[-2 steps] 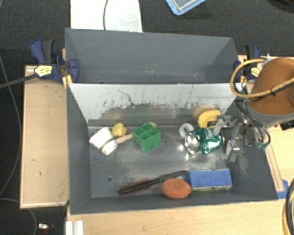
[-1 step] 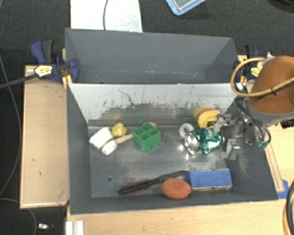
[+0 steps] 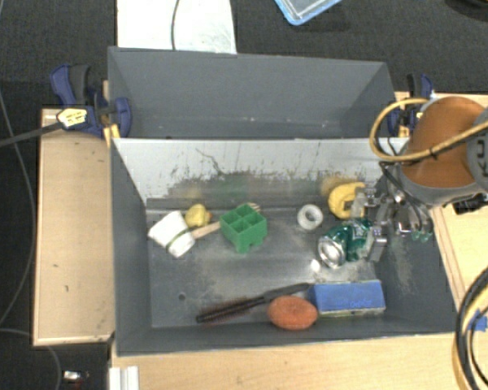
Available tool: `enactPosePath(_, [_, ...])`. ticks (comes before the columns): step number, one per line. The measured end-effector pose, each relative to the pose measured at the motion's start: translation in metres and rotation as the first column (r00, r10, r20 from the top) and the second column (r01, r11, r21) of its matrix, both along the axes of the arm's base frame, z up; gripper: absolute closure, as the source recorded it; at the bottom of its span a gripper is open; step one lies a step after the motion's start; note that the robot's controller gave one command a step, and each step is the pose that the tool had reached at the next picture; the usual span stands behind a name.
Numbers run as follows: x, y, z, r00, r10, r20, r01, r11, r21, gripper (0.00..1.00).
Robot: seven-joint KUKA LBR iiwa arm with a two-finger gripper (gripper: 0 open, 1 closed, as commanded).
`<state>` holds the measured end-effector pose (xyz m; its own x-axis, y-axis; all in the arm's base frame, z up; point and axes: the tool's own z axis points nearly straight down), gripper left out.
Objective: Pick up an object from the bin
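I see the gripper (image 3: pixel 372 232) just above the blue sponge (image 3: pixel 350 296), right against a crumpled green-and-silver thing (image 3: pixel 342 244). I can't make out what that thing is. The claw's metal runs into its shine, so I cannot tell whether the claw is released or clenched, or whether it touches the thing. The orange wrist cover (image 3: pixel 443 149) hides the corner of the bin (image 3: pixel 252 96) up and right of the sponge. A yellow lump (image 3: pixel 340 200), partly behind the gripper, lies farther above the sponge, with a white ring (image 3: pixel 310 216) up-left. An orange-brown oval (image 3: pixel 293 312) touches the sponge's left end, and a dark stick (image 3: pixel 240 305) runs left from it. Well left of the sponge are a green block (image 3: pixel 244 227) and a white-and-yellow thing (image 3: pixel 177 230).
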<state>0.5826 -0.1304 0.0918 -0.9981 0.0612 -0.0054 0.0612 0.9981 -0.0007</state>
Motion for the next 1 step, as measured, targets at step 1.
enactPosePath(1, [-0.0077,0.0016,0.0112,1.000,-0.017,-0.003,0.017,1.000,0.000,0.00])
